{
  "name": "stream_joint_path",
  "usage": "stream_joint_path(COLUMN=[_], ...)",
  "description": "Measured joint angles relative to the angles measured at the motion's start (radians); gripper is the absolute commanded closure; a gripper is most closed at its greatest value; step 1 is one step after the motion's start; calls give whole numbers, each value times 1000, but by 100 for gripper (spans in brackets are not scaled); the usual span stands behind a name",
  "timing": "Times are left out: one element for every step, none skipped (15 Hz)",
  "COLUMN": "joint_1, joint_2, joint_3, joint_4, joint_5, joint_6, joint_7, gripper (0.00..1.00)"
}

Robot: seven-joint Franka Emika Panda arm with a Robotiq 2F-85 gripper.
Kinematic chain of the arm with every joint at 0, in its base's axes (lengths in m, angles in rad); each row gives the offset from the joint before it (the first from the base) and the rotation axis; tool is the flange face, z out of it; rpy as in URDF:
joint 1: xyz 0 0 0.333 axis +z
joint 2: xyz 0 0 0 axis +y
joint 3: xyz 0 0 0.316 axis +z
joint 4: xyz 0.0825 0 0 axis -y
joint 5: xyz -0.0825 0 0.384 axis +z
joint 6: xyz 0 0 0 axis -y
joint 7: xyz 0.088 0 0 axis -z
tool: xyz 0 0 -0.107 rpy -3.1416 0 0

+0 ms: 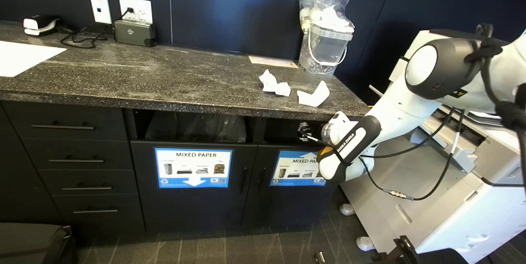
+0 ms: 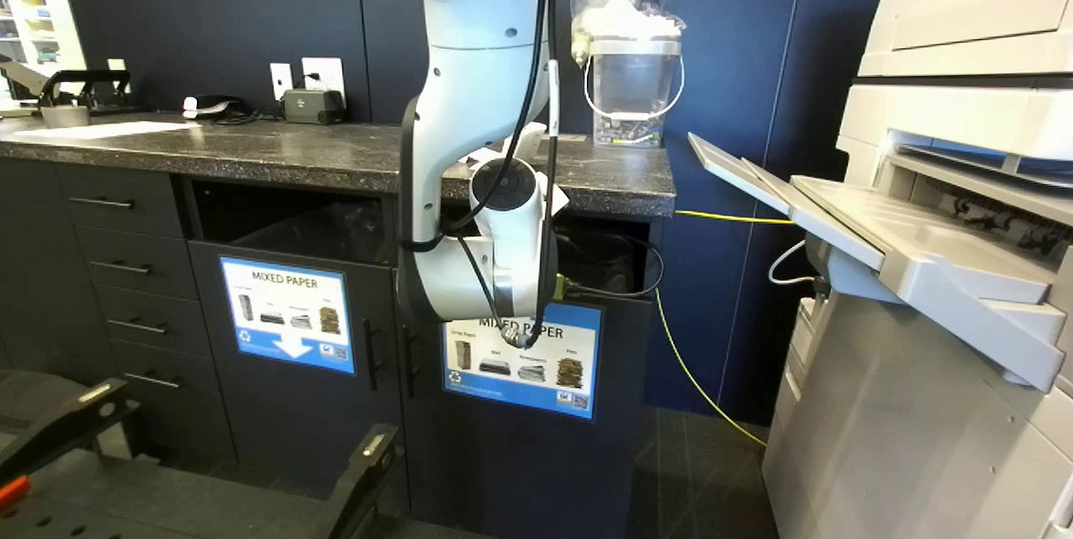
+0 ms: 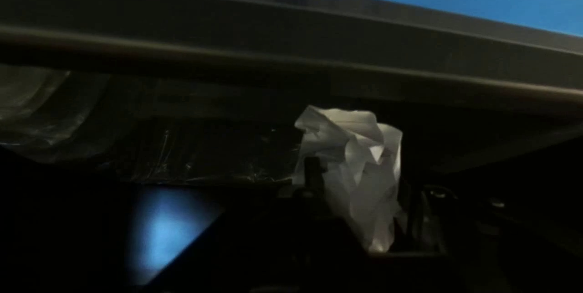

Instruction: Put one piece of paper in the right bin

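Note:
The right bin (image 1: pixel 271 145) is the right-hand opening in the dark cabinet, above a blue-framed MIXED PAPER sign (image 1: pixel 298 168); it also shows in an exterior view (image 2: pixel 629 299). My gripper (image 1: pixel 305 131) is in or at this opening, under the counter; the arm hides it in an exterior view. In the wrist view, the fingers (image 3: pixel 364 183) are closed around a crumpled white piece of paper (image 3: pixel 353 151), which sticks out past the fingertips. The bin's door edge (image 3: pixel 273 53) crosses above the paper there. The inside is very dark, so finger edges are hard to see.
Two more crumpled white papers (image 1: pixel 269 82) (image 1: pixel 314 95) lie on the counter (image 1: pixel 185 75) above. A left bin (image 1: pixel 193 144) with a similar sign stands beside. A plastic bucket (image 1: pixel 322 48) is at the back. A printer (image 2: pixel 939 287) stands to the right.

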Motion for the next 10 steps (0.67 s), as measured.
stream_joint_path(joint_1=[0,0,0,0,0,-1,-3,-4,-5,-5], joint_2=[7,12,16,19,23,26,29,32,34,35], joint_3=[0,0,0,0,0,1,4,7,8,9], joint_4=[5,10,13,16,21,24,27,29,30,31], joint_5=[0,0,0,0,0,0,-2,-3,-3,-3], joint_6=[1,1,2,2,3,3,3,3,3,3], joint_7=[0,0,0,0,1,3,7,11,13,15], gripper=[83,83,84,83,36,34,29,20,13,4])
